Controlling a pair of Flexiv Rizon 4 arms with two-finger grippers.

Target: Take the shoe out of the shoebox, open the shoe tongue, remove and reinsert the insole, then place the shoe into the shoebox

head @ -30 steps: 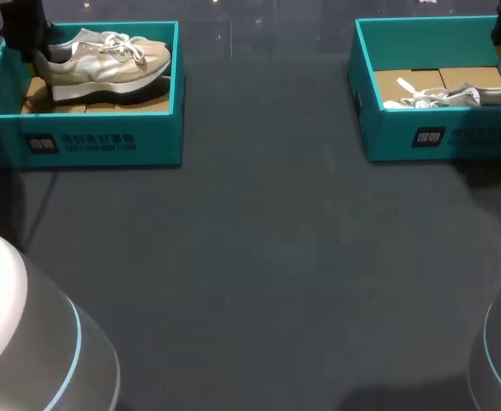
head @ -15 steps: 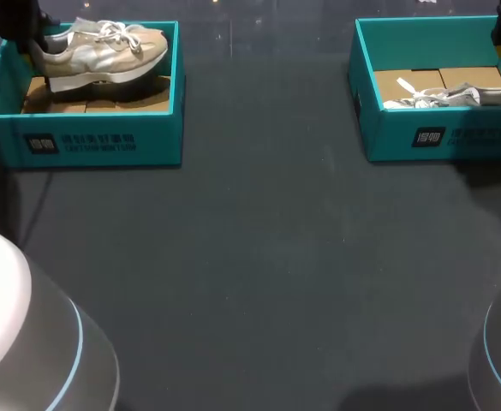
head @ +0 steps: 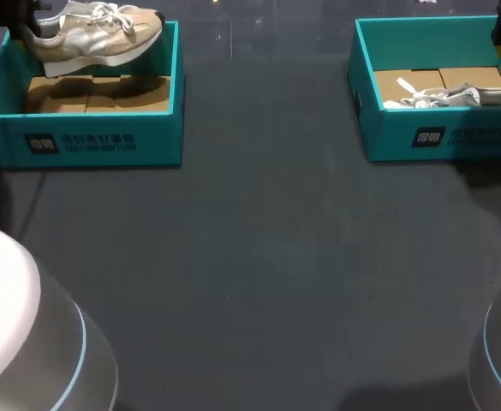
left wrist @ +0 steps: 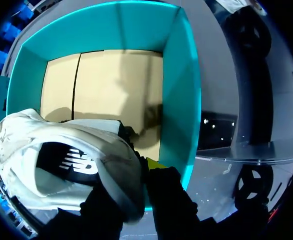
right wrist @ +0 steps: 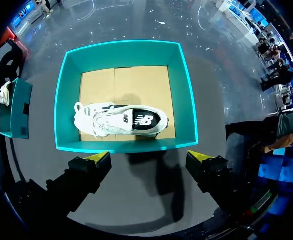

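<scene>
The beige shoe (head: 96, 34) is held in the air above the left shoebox (head: 96, 141), clear of its cardboard floor. It is gripped at the heel by the left gripper (left wrist: 138, 172), whose fingers are closed on the heel collar from both sides, with one yellow tip seen beside the collar. The right gripper (right wrist: 150, 161) is held wide open with nothing between its fingers, and just ahead of it the right shoebox (right wrist: 66, 100) is seen with a white shoe (right wrist: 121, 120) laid along the wall nearest the gripper.
</scene>
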